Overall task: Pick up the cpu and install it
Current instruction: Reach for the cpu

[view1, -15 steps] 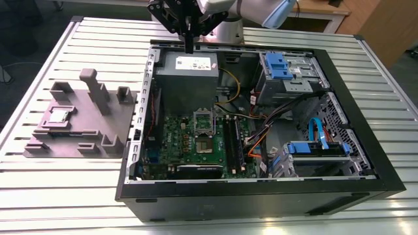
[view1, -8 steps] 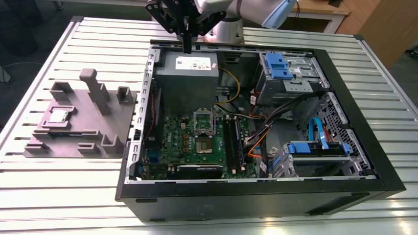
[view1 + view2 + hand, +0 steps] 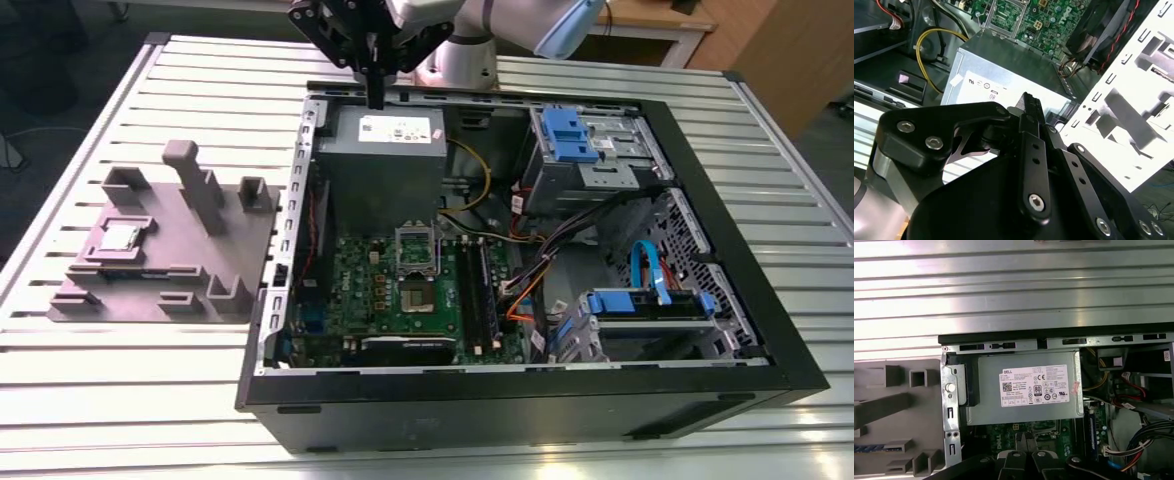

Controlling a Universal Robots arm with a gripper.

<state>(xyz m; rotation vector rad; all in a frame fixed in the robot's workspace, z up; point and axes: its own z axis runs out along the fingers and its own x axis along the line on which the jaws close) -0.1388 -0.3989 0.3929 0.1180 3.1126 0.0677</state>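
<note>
In the exterior view the cpu (image 3: 120,237), a small silvery square with a pale rim, lies in a recess of the grey moulded plate (image 3: 167,292) at the exterior view's left, beside the open computer case (image 3: 534,395). The silver-framed socket (image 3: 422,297) sits on the green motherboard inside the case. My gripper (image 3: 375,97) hangs over the case's far edge, above the grey labelled box (image 3: 380,150), far from the cpu. Its thin black fingers are together with nothing between them, as both wrist views show (image 3: 1022,438) (image 3: 1030,102).
The case stands on a slatted metal table (image 3: 160,400). Inside it are blue drive brackets (image 3: 566,135), bundled cables (image 3: 587,240) and a yellow wire (image 3: 936,37). Grey posts (image 3: 194,185) rise from the moulded plate. The labelled box (image 3: 1026,392) lies just under the fingers.
</note>
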